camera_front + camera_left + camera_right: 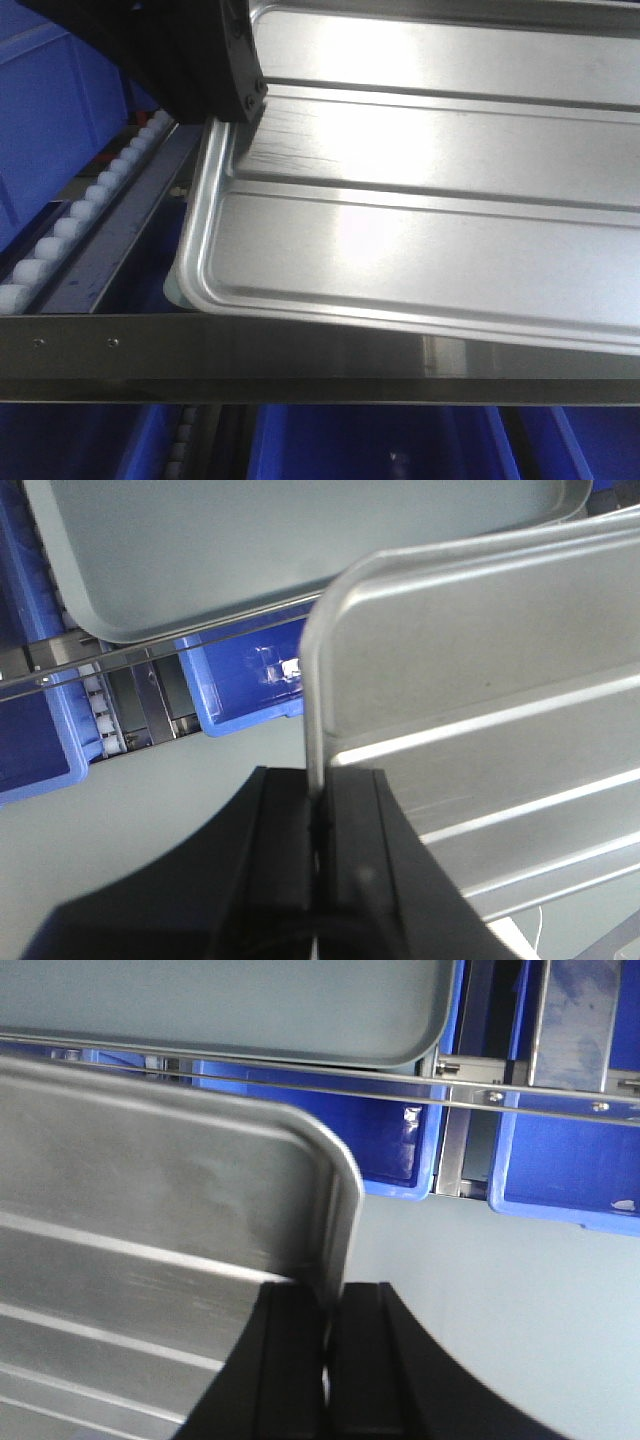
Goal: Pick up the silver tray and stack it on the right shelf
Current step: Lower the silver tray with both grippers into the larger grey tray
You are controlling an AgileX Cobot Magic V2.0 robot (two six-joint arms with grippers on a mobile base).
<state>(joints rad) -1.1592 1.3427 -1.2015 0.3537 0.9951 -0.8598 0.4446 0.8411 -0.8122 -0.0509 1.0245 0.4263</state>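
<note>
Front-facing view shows the silver tray (420, 220), rims pinched by left gripper (318, 805) and right gripper (332, 1300), poised over the right shelf (300, 360), seemingly ready for level lowering.

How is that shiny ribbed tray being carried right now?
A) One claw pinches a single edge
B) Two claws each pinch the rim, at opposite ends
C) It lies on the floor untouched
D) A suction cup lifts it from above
B: the left wrist view shows the left gripper shut on the rim of the silver tray, and the right wrist view shows the right gripper shut on its other end.
</note>
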